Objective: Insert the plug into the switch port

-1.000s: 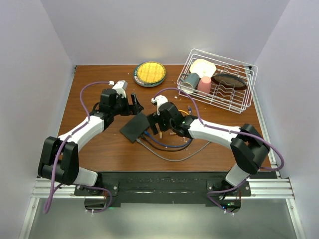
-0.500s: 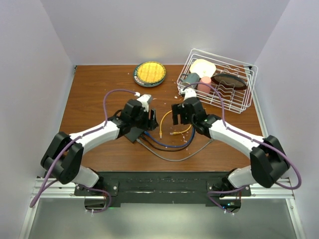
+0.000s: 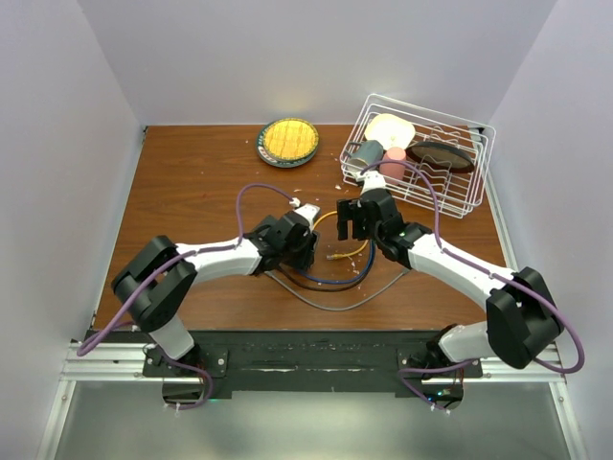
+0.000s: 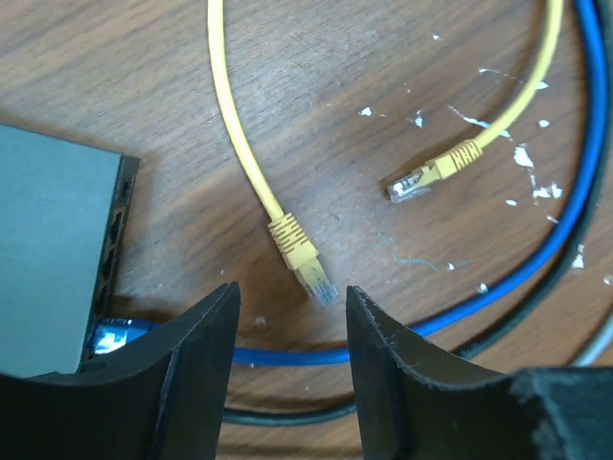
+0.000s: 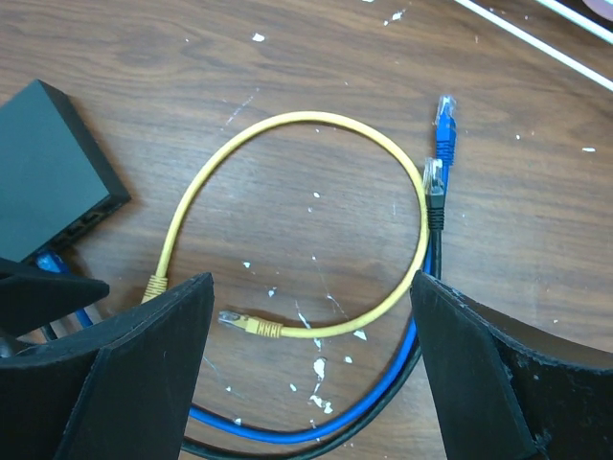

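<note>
Left gripper [image 4: 290, 292] half open, empty, yellow cable's clear plug [image 4: 299, 251] right at its 12 o'clock, flat black box [image 4: 53, 249] at 9 o'clock. Right gripper [image 5: 311, 283] is wide open, empty too.

The yellow cable [image 5: 287, 120] lies in an open loop on the wood. One clear-tipped plug [image 4: 305, 264] lies flat near the flat black switch [image 4: 48, 249], with its tip turned away. The other plug [image 4: 426, 177] lies farther off. The port row [image 4: 115, 240] faces them, and a blue plug [image 4: 110, 337] sits in its end port.
</note>
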You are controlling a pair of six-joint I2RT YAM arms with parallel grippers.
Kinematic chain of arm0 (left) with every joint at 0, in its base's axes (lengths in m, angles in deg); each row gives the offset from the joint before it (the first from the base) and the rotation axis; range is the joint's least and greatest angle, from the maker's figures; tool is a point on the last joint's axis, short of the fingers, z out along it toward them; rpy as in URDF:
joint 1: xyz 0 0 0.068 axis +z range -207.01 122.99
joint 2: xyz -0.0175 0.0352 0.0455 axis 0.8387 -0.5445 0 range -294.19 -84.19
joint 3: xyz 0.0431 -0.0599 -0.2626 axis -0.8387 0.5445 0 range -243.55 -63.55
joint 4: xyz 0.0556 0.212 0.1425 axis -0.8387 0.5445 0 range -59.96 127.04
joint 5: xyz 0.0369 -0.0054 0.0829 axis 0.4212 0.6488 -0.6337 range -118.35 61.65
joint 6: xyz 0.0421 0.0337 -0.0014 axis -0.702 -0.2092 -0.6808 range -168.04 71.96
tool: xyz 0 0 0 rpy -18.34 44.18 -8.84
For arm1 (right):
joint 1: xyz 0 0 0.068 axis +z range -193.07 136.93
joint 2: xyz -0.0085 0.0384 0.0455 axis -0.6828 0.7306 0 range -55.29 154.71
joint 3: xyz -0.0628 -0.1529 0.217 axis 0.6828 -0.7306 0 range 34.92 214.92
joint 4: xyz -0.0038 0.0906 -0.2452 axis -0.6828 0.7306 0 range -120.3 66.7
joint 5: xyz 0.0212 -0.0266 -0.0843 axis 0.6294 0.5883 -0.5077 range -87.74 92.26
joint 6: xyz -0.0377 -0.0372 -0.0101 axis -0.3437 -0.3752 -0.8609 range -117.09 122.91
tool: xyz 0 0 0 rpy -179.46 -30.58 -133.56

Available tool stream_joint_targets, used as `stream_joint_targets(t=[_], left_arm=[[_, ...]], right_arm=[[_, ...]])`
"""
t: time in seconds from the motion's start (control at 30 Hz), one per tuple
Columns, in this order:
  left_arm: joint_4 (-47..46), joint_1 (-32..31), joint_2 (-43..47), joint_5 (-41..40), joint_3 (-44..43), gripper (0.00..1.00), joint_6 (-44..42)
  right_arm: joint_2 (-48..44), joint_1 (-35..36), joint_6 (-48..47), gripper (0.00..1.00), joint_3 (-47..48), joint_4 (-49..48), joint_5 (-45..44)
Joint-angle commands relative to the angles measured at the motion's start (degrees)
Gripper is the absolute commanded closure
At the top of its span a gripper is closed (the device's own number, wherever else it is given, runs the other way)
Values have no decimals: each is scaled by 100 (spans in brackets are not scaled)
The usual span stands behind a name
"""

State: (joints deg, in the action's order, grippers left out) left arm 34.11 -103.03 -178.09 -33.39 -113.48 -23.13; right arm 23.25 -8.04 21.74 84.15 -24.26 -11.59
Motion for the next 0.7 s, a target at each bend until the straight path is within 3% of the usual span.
stream_joint_targets(t=[0.0,0.3,0.4,0.43,0.47,0.67], left_arm=[[-170,-152,-241,-375,-350,48,50],[-153,-373,-857,-761,-613,54,-12],[101,-373,-1024,-990,-798,80,-12],[224,-373,-1059,-1069,-834,94,-3],[260,-373,-1042,-1165,-851,98,-21],[366,-154,-577,-1054,-922,100,-108]], right_arm=[[-164,-31,77,13,-45,-156,57],[-76,-31,33,14,-37,-209,189],[-58,-31,-11,14,-45,-191,233],[-67,-40,-28,14,-54,-191,242],[-85,-31,-72,14,-72,-183,233],[-269,-31,-327,13,-81,-156,259]])
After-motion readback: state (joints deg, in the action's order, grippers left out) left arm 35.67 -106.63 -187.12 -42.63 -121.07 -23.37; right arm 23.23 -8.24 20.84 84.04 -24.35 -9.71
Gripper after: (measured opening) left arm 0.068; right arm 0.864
